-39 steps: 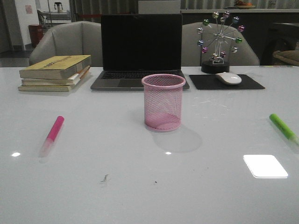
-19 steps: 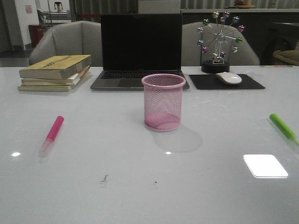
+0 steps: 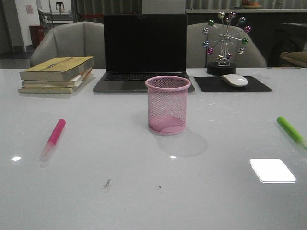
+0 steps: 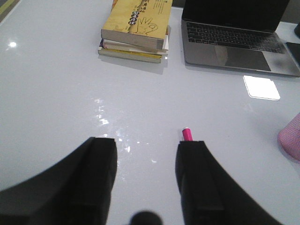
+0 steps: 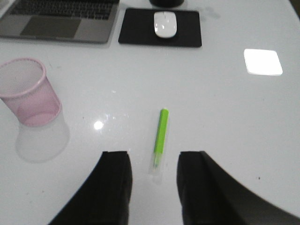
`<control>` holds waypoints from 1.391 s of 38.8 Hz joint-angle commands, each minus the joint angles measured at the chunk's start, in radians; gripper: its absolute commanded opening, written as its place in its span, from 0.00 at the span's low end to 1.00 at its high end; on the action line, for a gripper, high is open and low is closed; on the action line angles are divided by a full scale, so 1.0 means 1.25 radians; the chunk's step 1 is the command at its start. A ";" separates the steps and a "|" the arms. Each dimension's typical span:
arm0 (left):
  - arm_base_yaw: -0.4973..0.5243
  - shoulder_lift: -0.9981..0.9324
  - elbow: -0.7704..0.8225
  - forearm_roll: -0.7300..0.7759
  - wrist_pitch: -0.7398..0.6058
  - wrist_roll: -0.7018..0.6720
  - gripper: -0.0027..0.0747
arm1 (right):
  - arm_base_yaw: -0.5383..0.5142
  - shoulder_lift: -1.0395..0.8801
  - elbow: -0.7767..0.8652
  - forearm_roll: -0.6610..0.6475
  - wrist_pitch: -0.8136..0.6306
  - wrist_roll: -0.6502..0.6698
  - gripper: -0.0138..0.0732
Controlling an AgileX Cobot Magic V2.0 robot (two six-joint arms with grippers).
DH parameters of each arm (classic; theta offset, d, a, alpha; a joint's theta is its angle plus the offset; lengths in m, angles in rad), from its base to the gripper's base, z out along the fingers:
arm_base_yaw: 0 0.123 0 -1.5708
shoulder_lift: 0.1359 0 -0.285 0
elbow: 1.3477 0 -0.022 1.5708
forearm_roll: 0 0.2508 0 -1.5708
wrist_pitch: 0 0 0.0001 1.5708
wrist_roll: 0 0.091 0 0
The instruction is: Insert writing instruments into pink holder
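Note:
The pink holder (image 3: pixel 168 104) stands upright mid-table, empty; it also shows in the right wrist view (image 5: pixel 27 91) and at the edge of the left wrist view (image 4: pixel 290 138). The pink marker (image 3: pixel 54 137) lies flat at the left; only its tip (image 4: pixel 187 134) peeks out beyond one finger of my left gripper (image 4: pixel 147 146), which is open above the table. The lime green marker (image 3: pixel 290 130) lies flat at the right. My right gripper (image 5: pixel 154 158) is open above the table, the clear end of the green marker (image 5: pixel 160 136) lying between its fingertips. Neither gripper shows in the front view.
A stack of books (image 3: pixel 56 74) sits at the back left, a laptop (image 3: pixel 145 52) behind the holder, and a mouse (image 3: pixel 234 80) on a black pad (image 3: pixel 232 84) with a ferris-wheel ornament (image 3: pixel 224 42) at the back right. Chairs stand beyond the table.

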 commanded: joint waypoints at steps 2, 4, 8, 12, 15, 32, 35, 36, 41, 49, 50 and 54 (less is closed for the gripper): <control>0.002 0.003 -0.028 -0.007 -0.060 -0.002 0.54 | -0.003 0.019 -0.025 -0.006 -0.021 0.000 0.60; 0.002 0.003 -0.028 -0.007 -0.060 -0.002 0.53 | -0.003 0.027 -0.025 -0.006 -0.012 0.000 0.60; 0.002 0.003 -0.028 -0.007 -0.063 -0.002 0.53 | -0.003 0.035 -0.025 -0.006 -0.012 0.000 0.60; 0.002 0.003 -0.028 -0.007 -0.063 -0.002 0.53 | -0.003 0.035 -0.027 -0.005 -0.013 0.000 0.60; 0.002 0.003 -0.028 -0.007 -0.063 -0.002 0.53 | -0.003 0.037 -0.044 -0.005 -0.006 0.001 0.60; 0.002 0.003 -0.028 -0.007 -0.063 -0.002 0.53 | -0.004 0.351 -0.455 -0.006 0.259 0.001 0.60; 0.002 0.003 -0.028 -0.007 -0.063 -0.002 0.53 | -0.004 0.423 -0.504 -0.006 0.305 0.001 0.60; 0.002 0.003 -0.028 -0.007 -0.063 -0.002 0.53 | -0.004 0.444 -0.517 -0.006 0.317 0.001 0.60; 0.002 0.003 -0.028 -0.007 -0.056 -0.002 0.53 | -0.004 0.557 -0.570 -0.006 0.368 0.001 0.60; 0.002 0.003 -0.028 -0.007 -0.051 -0.002 0.53 | -0.005 0.696 -0.595 -0.022 0.368 0.001 0.60; 0.002 0.003 -0.028 -0.007 -0.049 -0.002 0.53 | -0.006 0.710 -0.595 -0.022 0.359 0.001 0.60; 0.002 0.003 -0.028 -0.007 -0.042 -0.002 0.53 | -0.009 0.750 -0.595 -0.030 0.325 0.001 0.60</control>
